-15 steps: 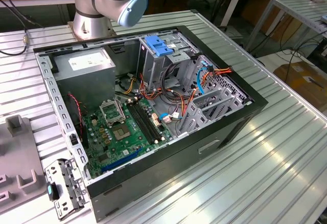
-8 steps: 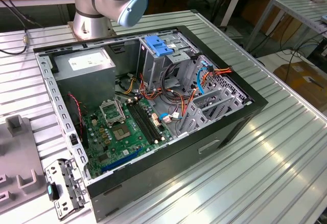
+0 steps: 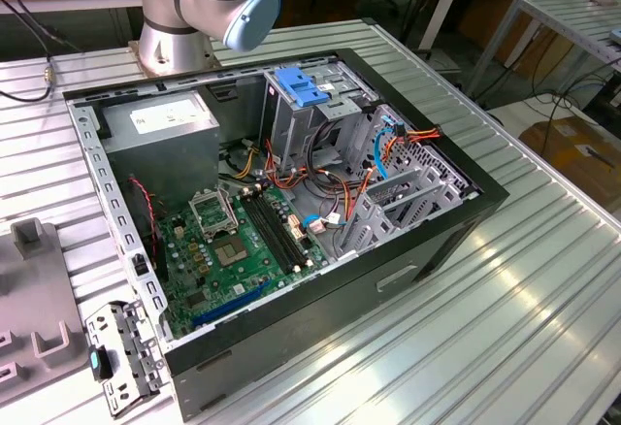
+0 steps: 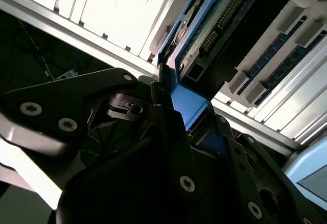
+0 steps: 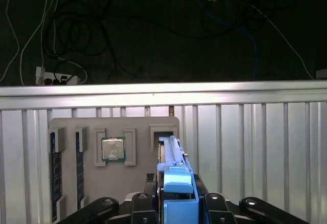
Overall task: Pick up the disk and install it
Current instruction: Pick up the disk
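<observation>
The disk [image 5: 172, 155] stands on edge, its blue rails pinched between the fingers of my claw [image 5: 177, 198]. Its far end is at a slot in the grey holder tray [image 5: 138, 124] on the ribbed aluminium worktop [image 5: 255, 147]. I cannot tell whether it sits in the slot or just clear of it. A processor chip [image 5: 113, 149] and memory sticks [image 5: 52, 168] occupy neighbouring recesses. In the exterior view the open computer case [image 3: 408, 250] lies on its side, motherboard [image 3: 233, 250] exposed.
</observation>
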### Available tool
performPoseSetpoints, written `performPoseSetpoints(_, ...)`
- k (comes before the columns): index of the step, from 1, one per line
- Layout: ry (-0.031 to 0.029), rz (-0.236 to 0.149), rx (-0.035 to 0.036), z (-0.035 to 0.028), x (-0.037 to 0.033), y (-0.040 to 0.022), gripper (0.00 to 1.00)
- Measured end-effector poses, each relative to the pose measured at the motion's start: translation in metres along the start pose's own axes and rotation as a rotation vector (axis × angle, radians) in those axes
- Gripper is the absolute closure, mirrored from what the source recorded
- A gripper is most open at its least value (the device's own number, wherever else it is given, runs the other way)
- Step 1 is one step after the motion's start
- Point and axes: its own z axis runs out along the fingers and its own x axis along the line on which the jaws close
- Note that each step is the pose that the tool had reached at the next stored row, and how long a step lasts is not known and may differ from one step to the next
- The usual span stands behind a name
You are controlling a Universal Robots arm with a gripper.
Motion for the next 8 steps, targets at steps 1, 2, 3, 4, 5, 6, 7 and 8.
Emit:
performPoseSetpoints(1,-0.0001,0.000,0.0001,-0.0006,0.0000,0.0000,0.63)
performPoseSetpoints(2,-0.0001,0.000,0.0002,-0.0014,0.0000,0.0000,0.63)
performPoseSetpoints(3,-0.0001,0.000,0.0001,-0.0025,-0.0001,0.0000,0.63)
performPoseSetpoints(4,-0.0001,0.000,0.0001,-0.0030,-0.0001,0.0000,0.63)
performPoseSetpoints(5,0.0000,0.000,0.0000,-0.0043,-0.0001,0.0000,0.63)
performPoseSetpoints(6,0.0000,0.000,0.0000,-0.0051,-0.0001,0.0000,0.63)
performPoseSetpoints(7,0.0000,0.000,0.0000,-0.0059,-0.0002,0.0000,0.63)
performPoseSetpoints(8,0.0001,0.000,-0.0001,-0.0069,-0.0002,-0.0001,0.63)
